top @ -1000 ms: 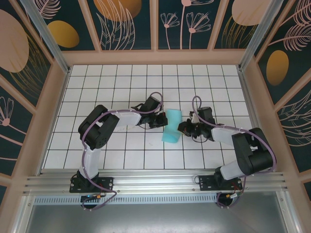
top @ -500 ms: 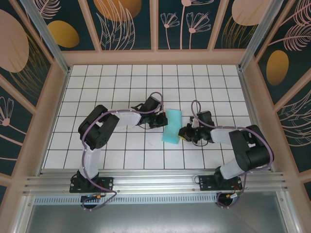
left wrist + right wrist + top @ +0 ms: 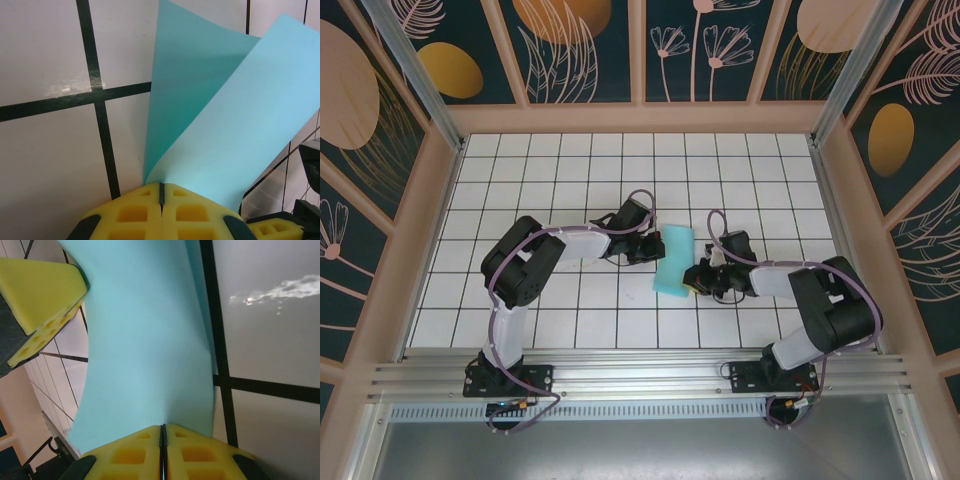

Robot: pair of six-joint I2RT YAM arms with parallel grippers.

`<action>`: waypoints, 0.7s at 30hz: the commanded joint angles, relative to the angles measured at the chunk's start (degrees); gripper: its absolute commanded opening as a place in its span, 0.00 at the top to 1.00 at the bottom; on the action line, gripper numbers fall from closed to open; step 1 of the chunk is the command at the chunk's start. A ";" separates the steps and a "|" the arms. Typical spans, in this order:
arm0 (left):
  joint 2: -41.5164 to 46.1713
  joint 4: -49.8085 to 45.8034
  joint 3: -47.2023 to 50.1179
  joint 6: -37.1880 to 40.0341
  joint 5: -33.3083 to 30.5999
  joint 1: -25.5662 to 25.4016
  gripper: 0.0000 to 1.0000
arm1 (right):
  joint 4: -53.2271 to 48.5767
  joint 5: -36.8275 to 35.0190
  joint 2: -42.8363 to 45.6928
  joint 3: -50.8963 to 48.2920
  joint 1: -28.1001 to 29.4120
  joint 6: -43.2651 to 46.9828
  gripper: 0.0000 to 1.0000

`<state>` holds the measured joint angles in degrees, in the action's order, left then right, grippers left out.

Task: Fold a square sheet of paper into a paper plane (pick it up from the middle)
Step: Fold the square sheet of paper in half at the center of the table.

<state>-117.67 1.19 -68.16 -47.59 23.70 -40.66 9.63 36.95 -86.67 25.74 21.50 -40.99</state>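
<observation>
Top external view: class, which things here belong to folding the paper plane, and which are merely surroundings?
Belongs to the job: square sheet of paper, pinched by the left gripper and the right gripper.

Just surroundings: white grid table, patterned walls, metal rail.

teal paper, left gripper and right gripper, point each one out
square sheet of paper [image 3: 673, 260], top external view, middle of the sheet
left gripper [image 3: 161, 187], left wrist view, seam between its shut yellow fingertips
right gripper [image 3: 162, 429], right wrist view, seam between its shut yellow fingertips
</observation>
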 commanded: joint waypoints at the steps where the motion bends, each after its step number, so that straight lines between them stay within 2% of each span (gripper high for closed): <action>1: -2.10 -4.09 1.62 1.36 -2.89 -0.34 1.00 | -2.15 -1.69 0.66 0.35 0.30 0.84 0.88; 10: -2.64 -3.40 2.28 1.14 -2.70 -0.38 1.00 | -2.53 0.93 8.99 0.11 0.83 -0.15 0.87; 21: -2.66 -3.28 2.81 1.18 -3.25 -0.38 1.00 | -0.43 1.52 6.63 -2.59 0.92 -0.57 0.87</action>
<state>-117.67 1.83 -67.77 -47.57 23.73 -40.66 8.62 37.58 -79.42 22.72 21.98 -41.28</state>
